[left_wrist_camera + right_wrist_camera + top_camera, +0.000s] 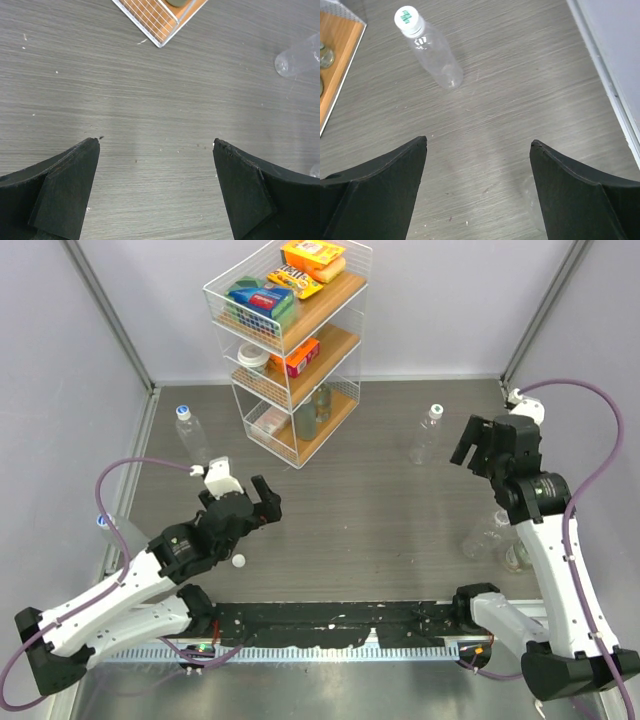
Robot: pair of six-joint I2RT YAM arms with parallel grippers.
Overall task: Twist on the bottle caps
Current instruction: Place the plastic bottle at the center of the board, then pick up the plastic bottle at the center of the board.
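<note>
A capped clear bottle point(427, 435) stands at the back right; in the right wrist view it point(434, 55) carries a white cap point(406, 16). Another capped bottle point(190, 435) stands at the back left. A third bottle point(108, 535) is at the left edge. Two clear bottles point(492, 536) stand beside the right arm. One loose white cap point(239, 561) lies on the table by the left arm. My left gripper point(262, 498) point(156, 142) is open and empty above bare table. My right gripper point(478, 445) point(479, 142) is open and empty, near the back right bottle.
A white wire rack point(290, 350) with wooden shelves and boxes stands at the back centre; its corner shows in the left wrist view point(160, 22) and the right wrist view point(335, 60). A black rail point(330, 625) runs along the near edge. Grey walls enclose the table.
</note>
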